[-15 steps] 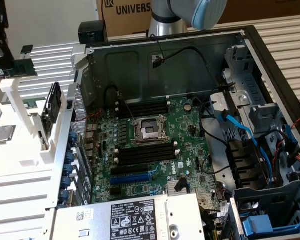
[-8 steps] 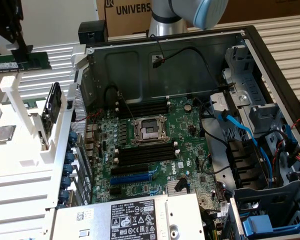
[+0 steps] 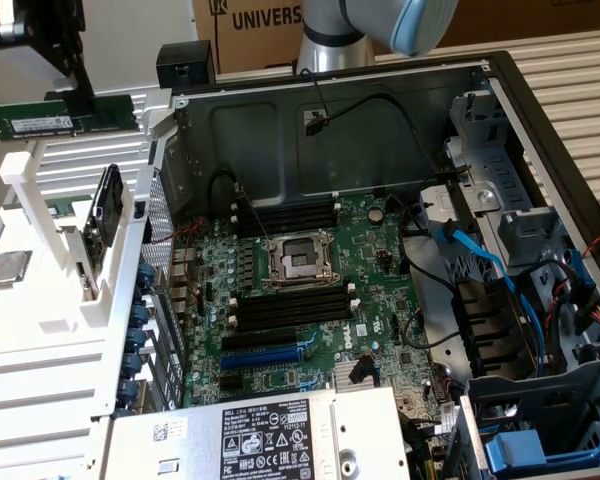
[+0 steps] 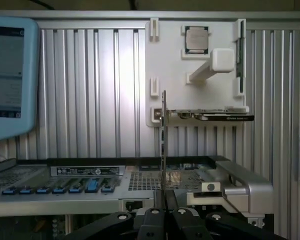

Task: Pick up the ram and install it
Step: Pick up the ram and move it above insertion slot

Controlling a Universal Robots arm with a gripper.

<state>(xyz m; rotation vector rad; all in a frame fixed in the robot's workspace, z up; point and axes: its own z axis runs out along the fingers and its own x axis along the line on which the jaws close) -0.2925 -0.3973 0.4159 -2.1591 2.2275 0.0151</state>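
The arm's black jaws are closed narrowly on a long, flat green circuit-board ram stick [image 3: 40, 122], which carries dark chips and a small white label. They pinch it by its upper edge, somewhat off its middle, so most of its length runs toward the exterior view's left of the jaws and a shorter part pokes out to their right. In the wrist view the ram stick [image 4: 163, 150] shows edge-on as a thin line running straight out from between the jaws. It hangs level in the air, touching nothing but the jaws. Directly beneath the jaws stands a white plastic holding fixture [image 3: 40, 300] [image 4: 170, 55]. A square silver processor chip [image 3: 7, 267] [image 4: 196, 37] lies flat on it, and a black graphics card [image 3: 102, 215] [image 4: 215, 116] stands on edge in it. To the exterior view's right of the jaws and lower lies an open grey metal computer case [image 3: 380, 110] holding a green motherboard [image 3: 380, 290]. The motherboard's long black memory slots with white end clips [image 3: 285, 215] sit on both sides of the processor socket, well apart from the jaws. A blue expansion slot [image 3: 265, 355] lies farther from the jaws than those slots. Fixture and case rest on a ribbed aluminium surface [image 3: 580, 90] [image 4: 90, 90].
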